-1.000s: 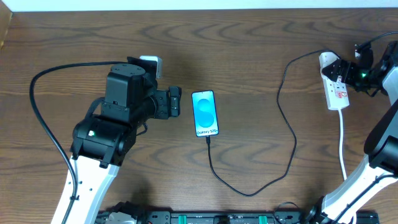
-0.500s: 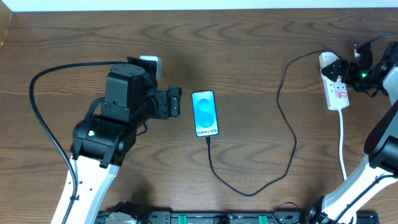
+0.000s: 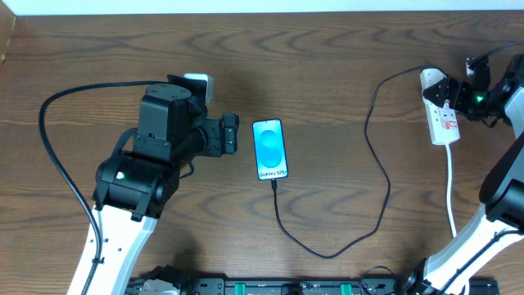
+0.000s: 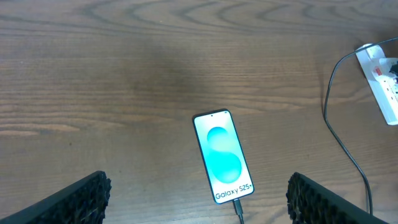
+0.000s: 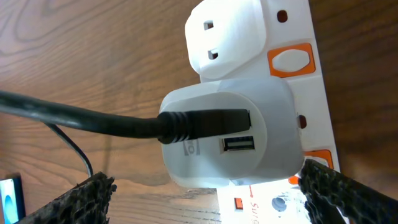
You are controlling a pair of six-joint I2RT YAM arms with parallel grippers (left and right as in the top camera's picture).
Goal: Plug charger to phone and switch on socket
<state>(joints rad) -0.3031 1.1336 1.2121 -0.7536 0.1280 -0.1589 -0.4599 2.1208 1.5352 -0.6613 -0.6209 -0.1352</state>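
Observation:
The phone (image 3: 270, 150) lies face up mid-table, its blue screen lit, and it also shows in the left wrist view (image 4: 222, 155). The charger's black cable (image 3: 383, 184) has its connector tip in the phone's bottom edge (image 4: 238, 206). It loops right and up to a white adapter (image 5: 230, 137) plugged into the socket, a white power strip (image 3: 444, 123) with orange-red switches (image 5: 289, 59). My left gripper (image 3: 229, 133) is open and empty, just left of the phone. My right gripper (image 3: 449, 90) is open over the strip's far end, with its fingers either side of the adapter (image 5: 217, 199).
The strip's white cord (image 3: 450, 188) runs toward the front right edge. The left arm's thick black cable (image 3: 49, 123) arcs over the table at far left. The wooden table's far edge (image 3: 262, 13) is at the top.

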